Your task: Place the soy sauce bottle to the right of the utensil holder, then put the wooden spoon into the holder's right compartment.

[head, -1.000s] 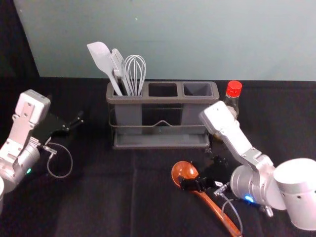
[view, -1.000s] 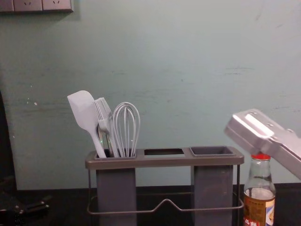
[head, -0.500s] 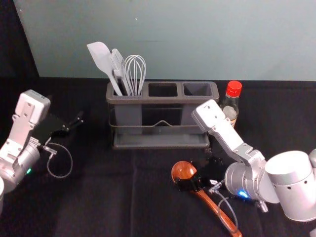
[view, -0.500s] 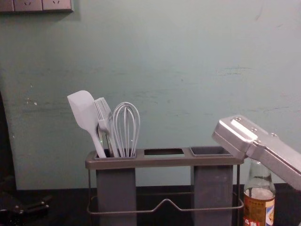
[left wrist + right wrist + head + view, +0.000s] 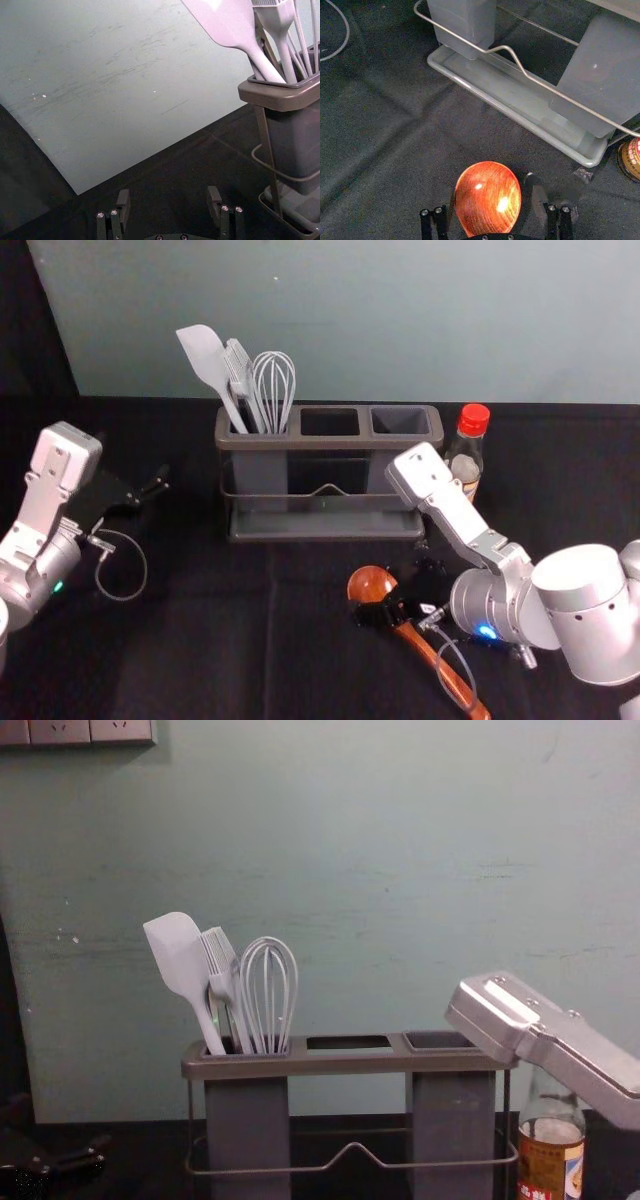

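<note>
In the head view, my right gripper [image 5: 400, 588] is low over the wooden spoon [image 5: 371, 584], which lies diagonally on the cloth. The right wrist view has this gripper [image 5: 494, 206] open, its fingers on either side of the spoon's bowl [image 5: 488, 197]. The soy sauce bottle [image 5: 466, 462], red-capped, stands upright just right of the utensil holder [image 5: 330, 441]; in the chest view the right arm hides the cap of the bottle [image 5: 550, 1158]. The holder's right compartment [image 5: 400, 421] is empty. My left gripper [image 5: 152, 490] is parked at the left; its wrist view has the gripper [image 5: 169, 204] open.
A spatula [image 5: 206, 360], a brush [image 5: 238, 365] and a whisk [image 5: 273, 385] stand in the holder's left compartment. Behind the dark cloth [image 5: 200, 640] rises a pale wall [image 5: 400, 320]. A wire rail [image 5: 355, 1150] runs along the holder's front.
The right arm has shifted a little to the left, and more of the bottle shows in the head view. In the chest view the arm now covers the red cap. The left arm is still.
</note>
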